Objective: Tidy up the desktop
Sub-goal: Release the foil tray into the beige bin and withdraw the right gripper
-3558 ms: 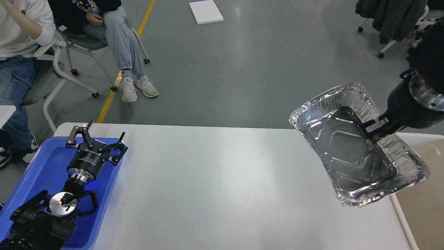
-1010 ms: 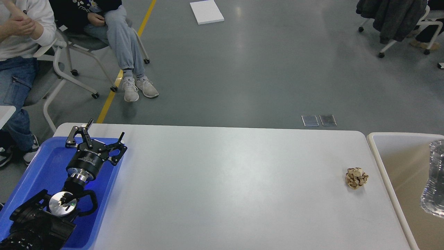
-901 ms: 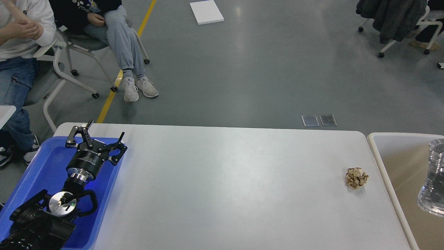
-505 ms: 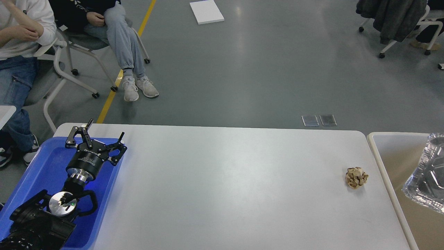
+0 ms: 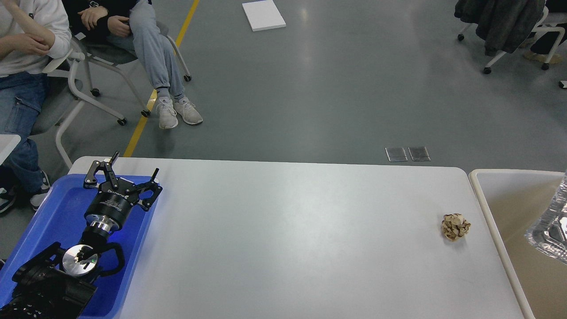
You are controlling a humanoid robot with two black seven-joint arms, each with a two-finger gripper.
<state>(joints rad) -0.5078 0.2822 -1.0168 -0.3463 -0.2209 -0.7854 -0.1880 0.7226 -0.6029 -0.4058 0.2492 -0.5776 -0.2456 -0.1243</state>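
The light grey desktop (image 5: 283,239) fills the lower frame, its near edge cut off at 6 o'clock. At 9 o'clock a blue plastic tray (image 5: 57,208) lies on its left end, partly hidden beneath the left gripper (image 5: 122,175), whose fingers are spread and hold nothing. At 3 o'clock a beige bin (image 5: 509,208) abuts the table, a foil tray (image 5: 551,226) held over it cropped by the frame. A brown paper wad (image 5: 455,227) sits near the table's right edge. The right gripper is out of frame.
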